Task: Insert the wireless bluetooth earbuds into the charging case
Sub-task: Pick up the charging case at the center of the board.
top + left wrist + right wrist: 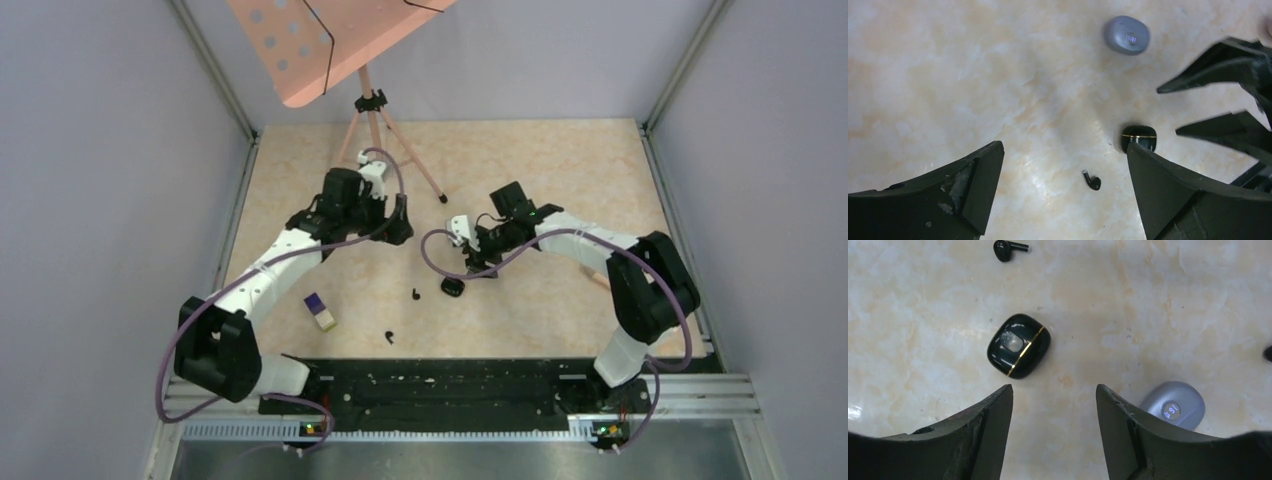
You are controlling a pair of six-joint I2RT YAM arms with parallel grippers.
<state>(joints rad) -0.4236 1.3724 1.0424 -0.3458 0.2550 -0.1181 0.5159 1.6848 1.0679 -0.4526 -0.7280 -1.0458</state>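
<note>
Black with a gold band, the closed charging case (1018, 346) lies on the desk (1148, 300) just ahead of the right jaws, which gape empty. One black earbud (1009, 248) lies near it and a second black earbud (390, 337) lies farther off. Likewise the left jaws are spread, holding nothing.
</note>
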